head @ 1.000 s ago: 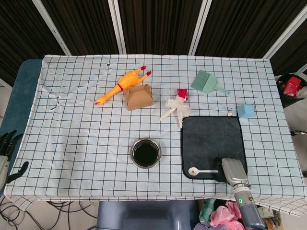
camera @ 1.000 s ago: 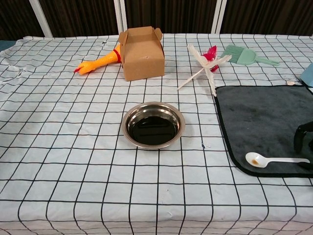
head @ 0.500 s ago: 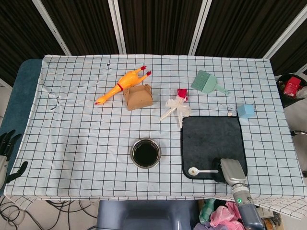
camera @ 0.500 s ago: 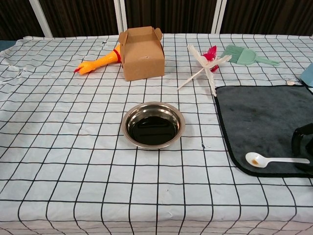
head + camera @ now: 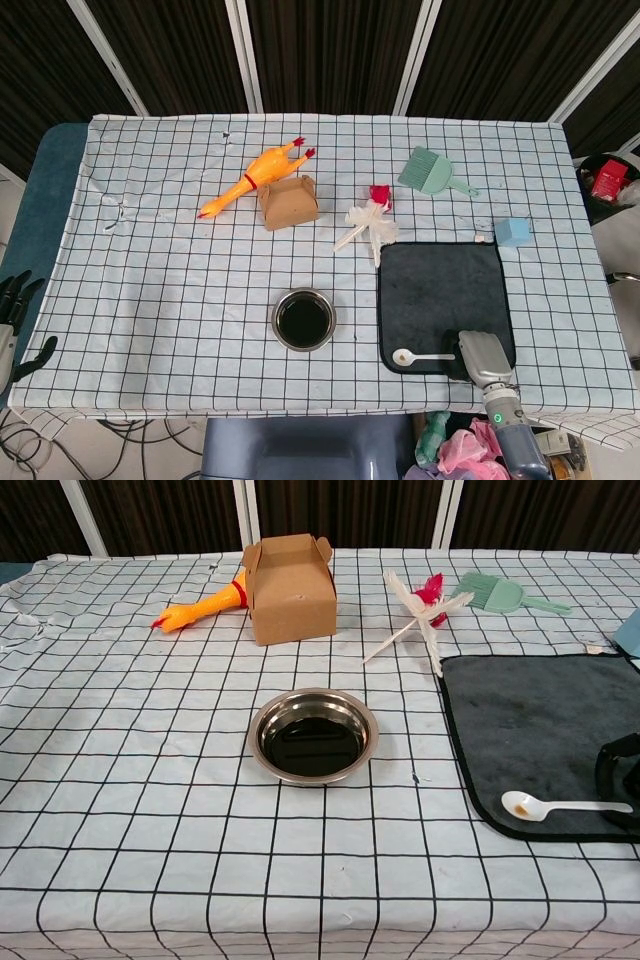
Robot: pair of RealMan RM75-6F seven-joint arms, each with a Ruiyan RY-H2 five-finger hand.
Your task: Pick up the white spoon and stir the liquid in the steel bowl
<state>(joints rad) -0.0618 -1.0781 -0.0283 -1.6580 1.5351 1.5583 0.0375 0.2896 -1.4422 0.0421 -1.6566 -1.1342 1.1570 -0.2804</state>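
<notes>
One white spoon point(image 5: 560, 807); one steel bowl point(image 5: 313, 736)

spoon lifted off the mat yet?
No, the spoon lies flat on the dark mat's near edge, bowl end pointing toward the steel bowl.

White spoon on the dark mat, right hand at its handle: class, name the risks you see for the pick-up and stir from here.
1. The white spoon lies flat on the dark mat near its front edge; the right hand may nudge it away instead of lifting it.
2. The steel bowl is shallow and holds dark liquid; stirring could slop it onto the checked cloth.
3. The spoon's bowl shows a brownish residue that could drip in transit.
</notes>
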